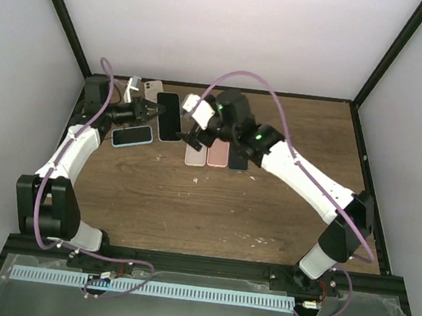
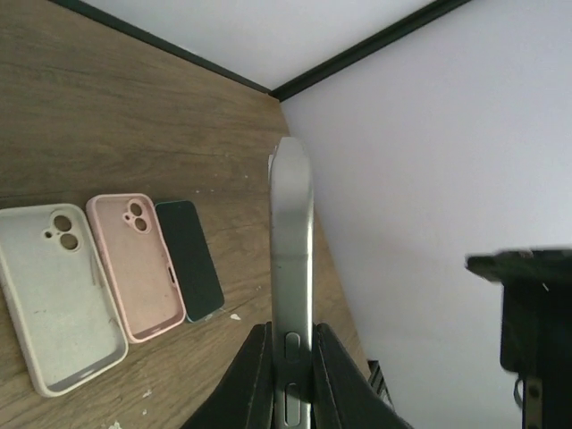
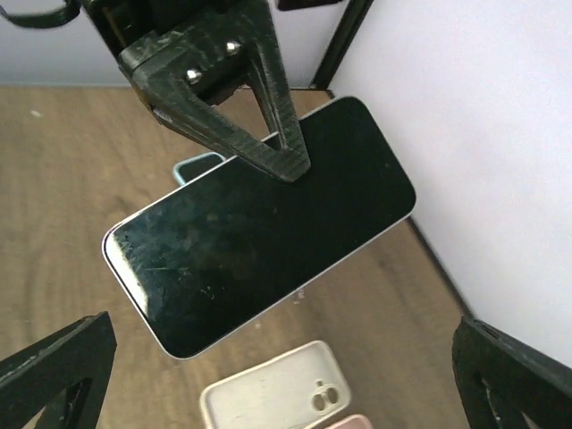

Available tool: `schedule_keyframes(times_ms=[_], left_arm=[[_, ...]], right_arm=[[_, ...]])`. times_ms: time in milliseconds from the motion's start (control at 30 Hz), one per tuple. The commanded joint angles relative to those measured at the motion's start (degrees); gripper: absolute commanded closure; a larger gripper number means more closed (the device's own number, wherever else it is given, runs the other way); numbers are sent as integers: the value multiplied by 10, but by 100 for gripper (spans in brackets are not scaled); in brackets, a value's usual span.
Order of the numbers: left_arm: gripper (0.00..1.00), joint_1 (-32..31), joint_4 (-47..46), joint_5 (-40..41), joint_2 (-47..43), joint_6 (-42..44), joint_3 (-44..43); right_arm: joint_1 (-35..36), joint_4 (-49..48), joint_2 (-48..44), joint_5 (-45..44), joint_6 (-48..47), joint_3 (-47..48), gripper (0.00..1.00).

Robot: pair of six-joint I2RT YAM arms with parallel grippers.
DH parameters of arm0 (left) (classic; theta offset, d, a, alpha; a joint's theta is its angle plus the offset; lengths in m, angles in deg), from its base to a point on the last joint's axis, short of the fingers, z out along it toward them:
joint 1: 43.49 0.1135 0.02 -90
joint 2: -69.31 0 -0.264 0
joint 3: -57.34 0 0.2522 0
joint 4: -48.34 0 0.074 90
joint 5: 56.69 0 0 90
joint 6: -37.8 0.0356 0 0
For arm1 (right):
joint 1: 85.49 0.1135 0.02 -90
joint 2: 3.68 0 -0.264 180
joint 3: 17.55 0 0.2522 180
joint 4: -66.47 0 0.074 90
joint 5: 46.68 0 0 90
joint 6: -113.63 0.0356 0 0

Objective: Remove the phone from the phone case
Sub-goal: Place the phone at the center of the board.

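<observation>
The phone [image 1: 168, 116] is a bare slab with a black screen [image 3: 259, 223] and a silver edge [image 2: 291, 232]. It hangs above the table with no case on it. My left gripper [image 2: 290, 375] is shut on its edge, its fingers [image 3: 259, 116] clamping one long side. My right gripper [image 3: 286, 384] is open wide just short of the phone, with nothing between its fingers [image 3: 54, 375]. In the top view it [image 1: 191, 136] hovers right of the phone. An empty white phone case [image 3: 277, 393] lies face up on the wood below [image 2: 58, 295].
A pink empty case [image 2: 134, 264] and a dark green one [image 2: 189, 259] lie next to the white case [image 1: 194, 155]. A light blue case [image 1: 132, 137] sits under my left arm. One more case rests by the back wall.
</observation>
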Motion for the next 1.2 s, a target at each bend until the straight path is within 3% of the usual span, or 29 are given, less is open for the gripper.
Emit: schedule_keyframes(times_ms=[0, 300, 533, 833, 1167], left_arm=[[100, -23, -36, 0, -38, 23, -26], [100, -75, -124, 2, -67, -26, -35], [100, -112, -166, 0, -67, -65, -46], [100, -131, -237, -17, -57, -122, -44], [100, -141, -197, -8, -53, -78, -51]], right_arm=[[-67, 94, -21, 227, 132, 39, 0], [-205, 86, 18, 545, 312, 65, 6], [-210, 12, 39, 667, 400, 41, 14], [-210, -73, 71, 727, 502, 31, 48], [-210, -126, 82, 758, 564, 27, 85]])
